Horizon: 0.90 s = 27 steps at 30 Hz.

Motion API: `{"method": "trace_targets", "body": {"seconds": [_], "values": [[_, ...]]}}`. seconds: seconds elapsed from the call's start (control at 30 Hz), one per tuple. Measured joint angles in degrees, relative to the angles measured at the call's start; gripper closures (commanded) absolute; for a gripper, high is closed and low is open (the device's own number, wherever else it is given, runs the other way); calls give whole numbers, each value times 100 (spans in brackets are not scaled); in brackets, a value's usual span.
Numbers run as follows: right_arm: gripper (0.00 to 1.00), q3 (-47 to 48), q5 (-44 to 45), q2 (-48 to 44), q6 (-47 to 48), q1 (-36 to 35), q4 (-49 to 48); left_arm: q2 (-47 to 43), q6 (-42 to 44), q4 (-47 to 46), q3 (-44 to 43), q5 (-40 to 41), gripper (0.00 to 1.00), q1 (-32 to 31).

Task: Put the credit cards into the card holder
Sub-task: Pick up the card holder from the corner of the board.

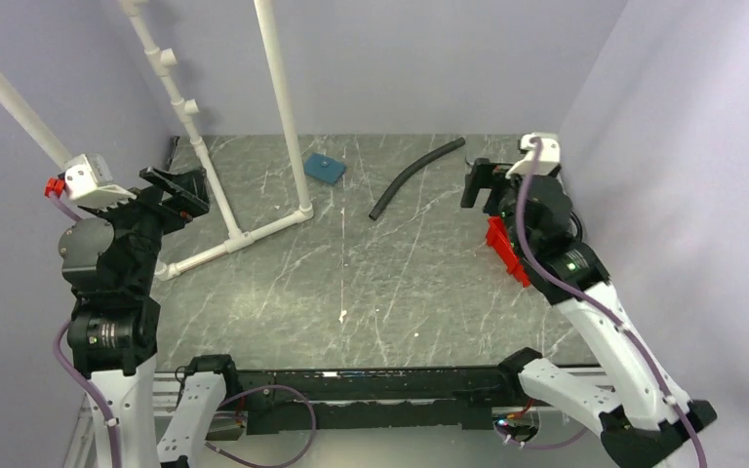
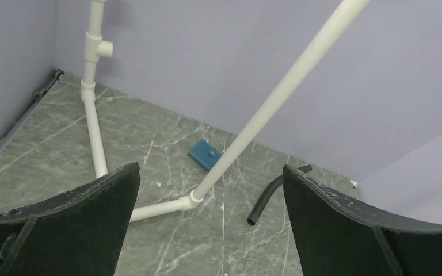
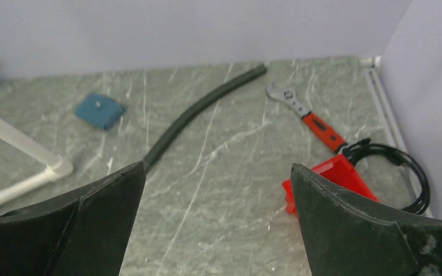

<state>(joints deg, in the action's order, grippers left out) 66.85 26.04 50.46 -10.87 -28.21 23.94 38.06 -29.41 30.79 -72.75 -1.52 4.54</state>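
The card holder [image 1: 324,168] is a small blue wallet lying closed on the marble table near the back wall. It also shows in the left wrist view [image 2: 206,155] and the right wrist view [image 3: 99,110]. No credit cards show in any view. My left gripper [image 1: 177,193] is open and empty, held up at the left side, well short of the wallet. My right gripper [image 1: 478,183] is open and empty, held up at the right side above the red bin [image 1: 505,251].
A white pipe frame [image 1: 254,230] stands left of the wallet, one pipe [image 2: 276,98] rising just in front of it. A black hose [image 1: 413,175] lies right of it. A red-handled wrench [image 3: 306,115], a black cable coil [image 3: 400,167] and the red bin [image 3: 334,178] sit at the right wall.
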Motion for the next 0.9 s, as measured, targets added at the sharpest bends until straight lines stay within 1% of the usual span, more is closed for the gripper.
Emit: {"method": "trace_targets", "body": {"seconds": [0.13,0.3,0.5,0.53,0.6,0.63,0.73,0.9], "values": [[0,-225,-184,597,-175,0,-133,57,9,13,118,26,1,-2],[0,-146,-614,1792,-555,0,-457,136,42,66,310,31,1,-31],[1,667,-1473,3764,-1290,37,-855,566,177,332,446,-186,1,-57],[2,772,-1676,4100,-1482,42,-1069,695,232,402,466,-282,1,-61],[10,839,-1991,4581,-1823,46,-1412,868,332,514,540,-431,1,-61],[12,874,-2234,4833,-2059,61,-1589,944,372,562,590,-490,1,-61],[16,1244,-2887,5659,-2730,114,-2015,1067,527,769,866,-623,1,-61],[19,2376,-3722,7217,-3683,157,-2702,970,743,984,1165,-695,1,-61]]}}
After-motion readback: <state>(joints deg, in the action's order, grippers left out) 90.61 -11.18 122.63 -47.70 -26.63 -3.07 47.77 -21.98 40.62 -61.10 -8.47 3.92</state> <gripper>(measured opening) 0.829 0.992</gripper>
